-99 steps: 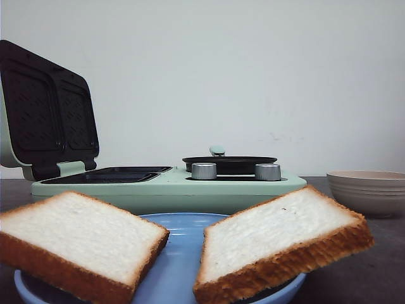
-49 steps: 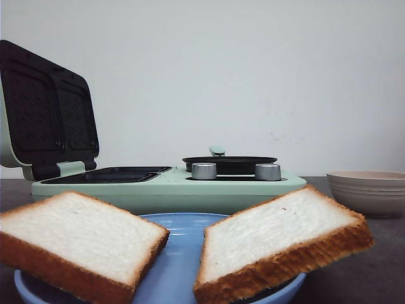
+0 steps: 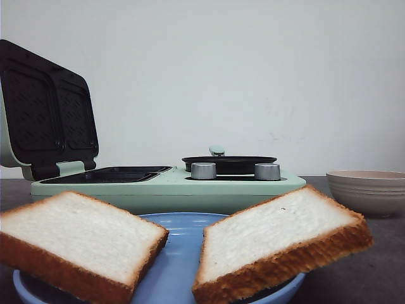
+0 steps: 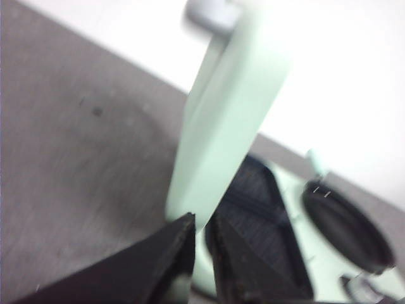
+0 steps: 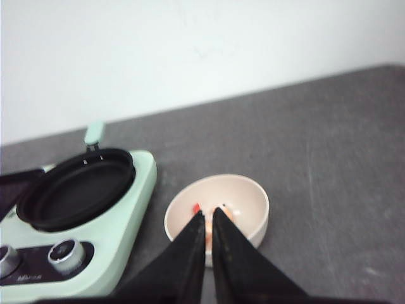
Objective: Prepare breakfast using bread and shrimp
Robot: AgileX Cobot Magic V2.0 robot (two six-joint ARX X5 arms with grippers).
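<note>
Both sets of fingers are drawn nearly together with only a thin slit between them, and neither has hold of anything. The right fingers (image 5: pixel 207 237) hang above the beige bowl (image 5: pixel 218 212); directly past their tips, inside the bowl, a small pale piece with an orange-red end shows, which I take to be the shrimp (image 5: pixel 223 209), partly hidden by the tips. The left fingers (image 4: pixel 199 237) sit close beside the upright mint-green lid (image 4: pixel 224 120) of the sandwich maker (image 3: pixel 168 183), with its dark grill plate (image 4: pixel 262 234) just beyond them.

The bread (image 3: pixel 79 244) lies well apart from both, two slices propped on the rim of a blue plate (image 3: pixel 171 259), the second slice (image 3: pixel 278 244) overhanging the edge.

Risks, as I judge them: going down into the bowl with the fingers this narrow would likely push the shrimp aside or pin it against the wall instead of straddling it; they need to spread first. The shrimp is small and looks slick, so a shallow pinch could let it slip. The left fingers are near enough to the lid to knock it shut. The tilted slices could slide off the plate if nudged.

The tabletop (image 5: pixel 329 145) is dark grey, matte, faintly scuffed. Behind it stands a plain white wall (image 3: pixel 253 76)
</note>
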